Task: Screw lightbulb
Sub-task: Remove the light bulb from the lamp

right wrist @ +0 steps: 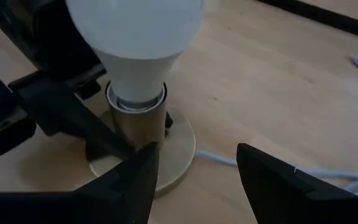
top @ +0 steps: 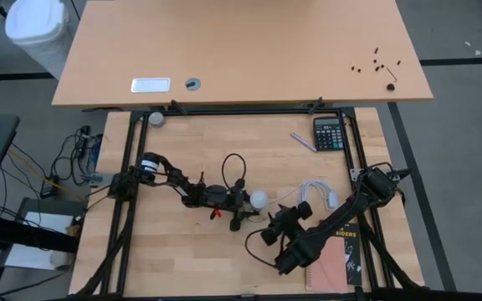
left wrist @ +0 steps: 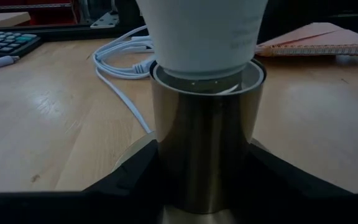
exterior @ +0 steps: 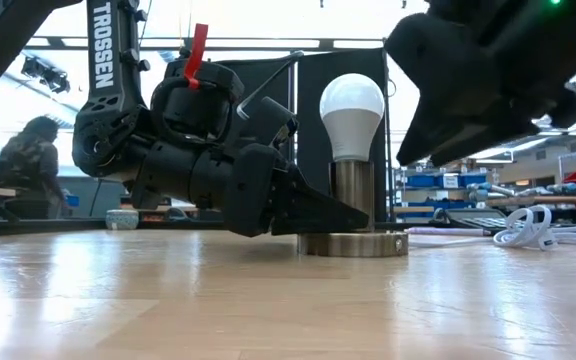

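Note:
The white lightbulb (exterior: pixel 352 108) stands upright with its base in the top of a brass-coloured socket (exterior: pixel 353 195). The socket's round disc foot (exterior: pixel 353 243) rests on the wooden table near its middle. My left gripper (left wrist: pixel 207 186) reaches in low and nearly level from the table's left, shut on the socket's upright tube. My right gripper (right wrist: pixel 197 180) hovers just to the near right of the bulb (right wrist: pixel 135 37), slanting down. Its fingers are open, and it touches nothing. My left gripper pinches the socket's upright tube (left wrist: pixel 207 149) between its two fingers (left wrist: pixel 135 183), low down and just above the disc foot. The fingers come in almost level from the table's left. The socket stands upright on the table, with the bulb (left wrist: pixel 204 31) sticking out of its top.
The socket's white cord (top: pixel 316 194) lies coiled to the right of the socket. A calculator (top: pixel 330 134) and a pen (top: pixel 302 140) lie at the far right, and a notebook (top: pixel 335 259) lies under my right arm near the front edge. A black frame rims the table.

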Action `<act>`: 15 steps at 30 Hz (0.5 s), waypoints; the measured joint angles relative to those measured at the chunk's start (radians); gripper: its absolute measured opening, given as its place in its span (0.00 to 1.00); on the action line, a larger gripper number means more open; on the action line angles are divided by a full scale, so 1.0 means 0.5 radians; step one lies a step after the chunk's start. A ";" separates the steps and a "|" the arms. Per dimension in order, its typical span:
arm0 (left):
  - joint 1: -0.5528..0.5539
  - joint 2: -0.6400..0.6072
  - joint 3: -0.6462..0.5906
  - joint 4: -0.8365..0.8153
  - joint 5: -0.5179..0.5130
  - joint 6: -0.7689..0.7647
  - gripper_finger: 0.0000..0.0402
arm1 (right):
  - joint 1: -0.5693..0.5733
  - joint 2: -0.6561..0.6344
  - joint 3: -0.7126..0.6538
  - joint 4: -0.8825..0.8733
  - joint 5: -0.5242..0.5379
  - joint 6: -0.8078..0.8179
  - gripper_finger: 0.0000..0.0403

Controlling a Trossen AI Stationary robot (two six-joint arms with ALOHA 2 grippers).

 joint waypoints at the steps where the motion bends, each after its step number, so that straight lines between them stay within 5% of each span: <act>1: 0.000 0.000 0.000 0.000 -0.001 0.000 0.49 | 0.000 0.000 -0.030 0.031 0.028 -0.001 0.56; 15: 0.000 0.000 0.000 0.000 -0.004 -0.024 0.49 | 0.076 0.001 -0.325 0.745 0.042 -0.316 0.57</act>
